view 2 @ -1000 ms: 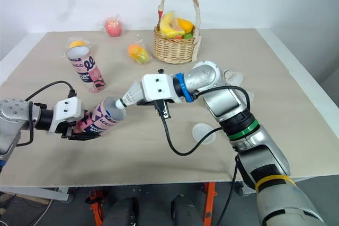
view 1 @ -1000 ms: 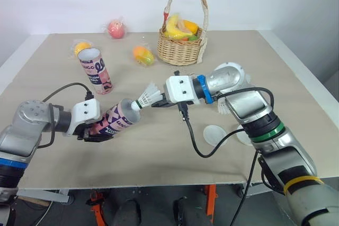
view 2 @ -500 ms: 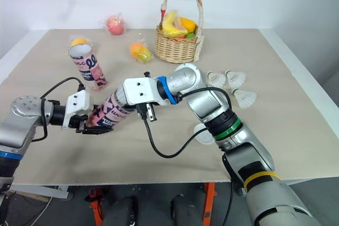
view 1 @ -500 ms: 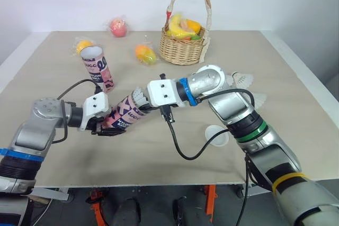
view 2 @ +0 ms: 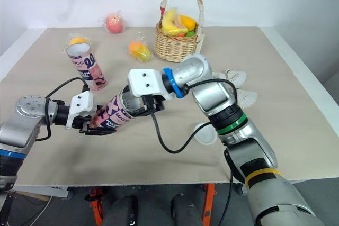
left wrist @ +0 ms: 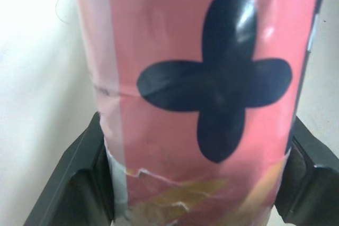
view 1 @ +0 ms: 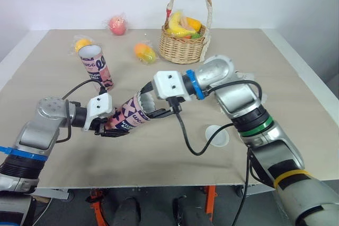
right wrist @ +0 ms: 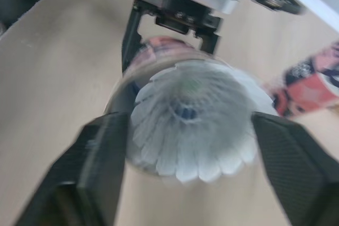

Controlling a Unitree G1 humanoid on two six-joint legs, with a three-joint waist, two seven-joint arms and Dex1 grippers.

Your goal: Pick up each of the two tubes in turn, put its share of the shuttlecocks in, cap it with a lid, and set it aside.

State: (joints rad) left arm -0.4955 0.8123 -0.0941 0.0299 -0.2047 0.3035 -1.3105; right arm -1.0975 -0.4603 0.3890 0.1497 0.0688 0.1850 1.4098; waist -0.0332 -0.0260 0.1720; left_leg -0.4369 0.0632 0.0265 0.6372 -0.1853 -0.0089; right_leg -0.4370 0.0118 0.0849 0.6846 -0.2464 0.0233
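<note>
My left gripper (view 1: 112,125) is shut on a pink tube (view 1: 127,116), holding it tilted above the table with its mouth toward my right arm; its fingers (left wrist: 79,178) clamp the tube's sides (left wrist: 212,78). A white shuttlecock (right wrist: 190,120) sits in the tube's mouth, feathers outward. My right gripper (right wrist: 196,157) is open, its fingers (right wrist: 100,168) spread either side of the feathers and off them. A second pink tube (view 1: 95,67) stands upright at the back left. Two more shuttlecocks (view 2: 233,76) (view 2: 246,98) lie behind my right arm. A white lid (view 1: 217,135) lies on the table under that arm.
A wicker basket (view 1: 183,46) of fruit stands at the back centre. Wrapped fruits lie at the back left: a red one (view 1: 117,25), an orange one (view 1: 144,53) and another (view 1: 82,44) behind the upright tube. The table's front edge (view 1: 159,181) runs just below the arms.
My right gripper carried the shuttlecock to the held tube, pushed it into the mouth, and has now opened off it. The left gripper kept its hold on the tube.
</note>
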